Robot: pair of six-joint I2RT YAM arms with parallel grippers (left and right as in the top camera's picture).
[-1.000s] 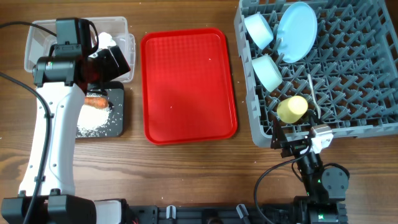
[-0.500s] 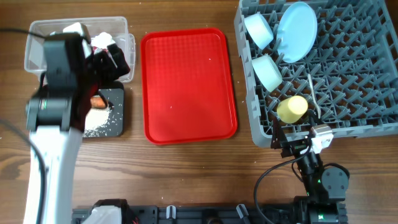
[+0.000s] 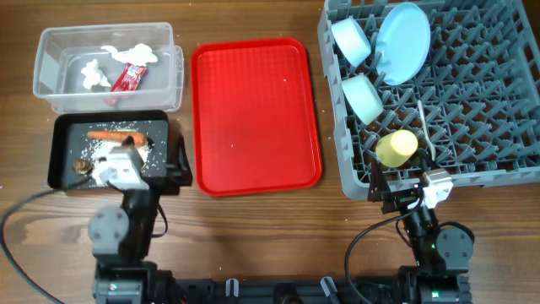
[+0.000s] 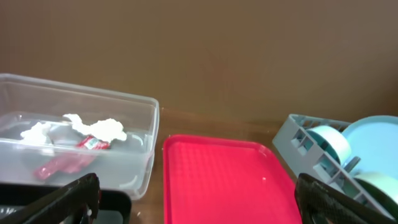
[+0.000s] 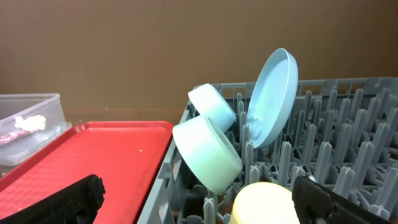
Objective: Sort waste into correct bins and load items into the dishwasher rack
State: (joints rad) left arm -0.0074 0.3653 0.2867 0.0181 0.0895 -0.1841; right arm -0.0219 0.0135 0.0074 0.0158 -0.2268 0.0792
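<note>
On the wooden worktop (image 3: 253,228), at ten o'clock: clear plastic rectangular tub (image 3: 63,63), containing crumpled white tissue (image 3: 93,76) and red snack wrapper (image 3: 128,78). Just beside it, at its six o'clock: shallow black rectangular tray (image 3: 61,139), containing orange carrot (image 3: 116,135), white rice-like grains (image 3: 131,152) and small brown lump (image 3: 82,166). Centre: flat red serving tray (image 3: 256,114). At two o'clock: large square grey plastic rack (image 3: 489,101), holding large pale blue plate (image 3: 402,42) on edge, two pale mint bowls (image 3: 350,40) (image 3: 363,97) tilted, small yellow cup (image 3: 396,148) and white plastic spoon (image 3: 420,118) at the near edge. Left gripper (image 4: 196,190), at seven o'clock: fingers wide apart, nothing held. Right gripper (image 5: 198,190), at five o'clock: fingers wide apart, nothing held.
</note>
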